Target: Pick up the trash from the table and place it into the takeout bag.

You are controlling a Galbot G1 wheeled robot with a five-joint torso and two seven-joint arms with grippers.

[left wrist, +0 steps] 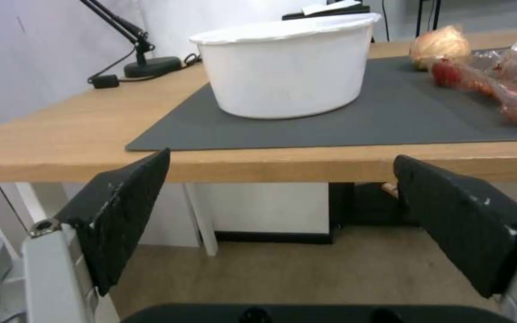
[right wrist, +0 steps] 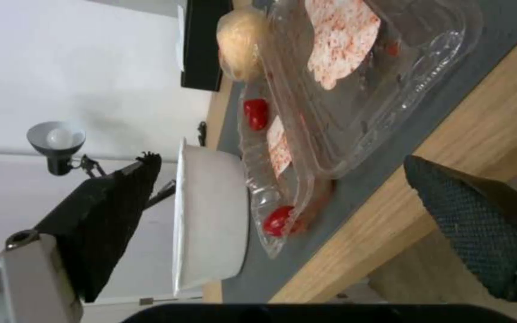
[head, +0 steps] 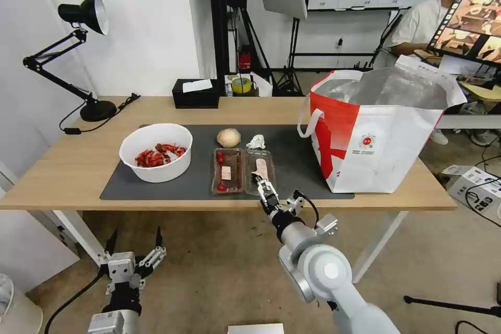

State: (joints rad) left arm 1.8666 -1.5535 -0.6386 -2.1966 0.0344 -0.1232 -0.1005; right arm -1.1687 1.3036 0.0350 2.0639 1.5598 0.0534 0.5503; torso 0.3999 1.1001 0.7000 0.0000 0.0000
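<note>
Clear plastic tray (head: 241, 171) near table (head: 78, 167) edge; right gripper (head: 262, 183) spread wide at its near lip. Left gripper (head: 134, 242) wide, parked low.

The surface (head: 78, 167) is a long light-wood top on white legs. A dark grey mat (head: 193, 180) lies along its near middle. On the bare wood behind the mat stand a black desk lamp (head: 78, 57) at the far left corner and a black tissue box (head: 195, 94) at the far edge. The red-and-white takeout bag (head: 373, 135) stands at the right end, overlapping the mat's right edge
</note>
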